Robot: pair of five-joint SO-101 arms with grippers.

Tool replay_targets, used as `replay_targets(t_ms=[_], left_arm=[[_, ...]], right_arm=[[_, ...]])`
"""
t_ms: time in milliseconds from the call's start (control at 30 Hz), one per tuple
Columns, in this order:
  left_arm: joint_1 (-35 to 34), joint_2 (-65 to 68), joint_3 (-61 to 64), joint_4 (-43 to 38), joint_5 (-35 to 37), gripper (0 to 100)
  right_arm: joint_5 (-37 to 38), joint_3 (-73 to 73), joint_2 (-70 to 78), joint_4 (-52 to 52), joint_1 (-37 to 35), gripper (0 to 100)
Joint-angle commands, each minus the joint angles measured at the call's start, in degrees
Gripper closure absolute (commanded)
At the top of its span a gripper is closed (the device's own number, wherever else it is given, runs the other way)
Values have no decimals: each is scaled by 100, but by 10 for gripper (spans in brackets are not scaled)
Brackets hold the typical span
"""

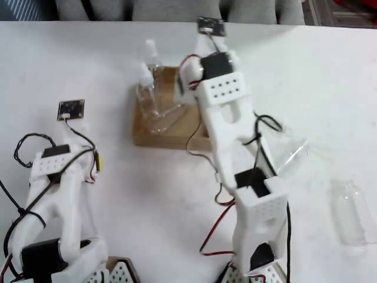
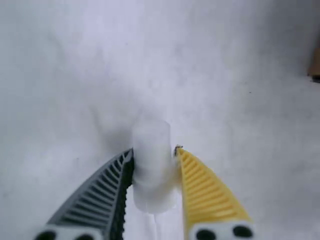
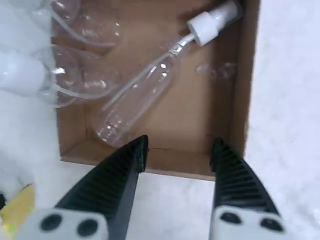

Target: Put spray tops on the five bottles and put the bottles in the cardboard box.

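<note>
My left gripper (image 2: 154, 152) is shut on a white spray top (image 2: 152, 175), pinched between the grey and the yellow finger just above the white table. In the high view this gripper (image 1: 95, 166) sits at the left, well short of the cardboard box (image 1: 141, 134). My right gripper (image 3: 180, 147) hangs open and empty over the box's near edge (image 3: 165, 165). In the box a clear bottle (image 3: 137, 102) with a spray top lies flat, and two capped bottles (image 1: 147, 88) stand at one end. Two uncapped clear bottles lie on the table to the right (image 1: 291, 147) (image 1: 351, 212).
The right arm (image 1: 227, 118) stretches across the table's middle and covers part of the box and of one loose bottle. Two small black boards (image 1: 70, 109) (image 1: 210, 25) on wires sit on the arms. Chairs stand beyond the far edge.
</note>
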Motion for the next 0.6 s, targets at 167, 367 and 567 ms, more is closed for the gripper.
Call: replay_targets(t_ms=[167,367,567], left_arm=[[48,-259,-35,-123,-70,980],[57,-259,-35,-123,-70,980],[57,-259,-35,-123,-70,980]], right_arm=[[-475,-62,75,-479,-347,731],[-571,-97,699,-1095,-303,754],[-1231,-97,971,-1473,-268,754]])
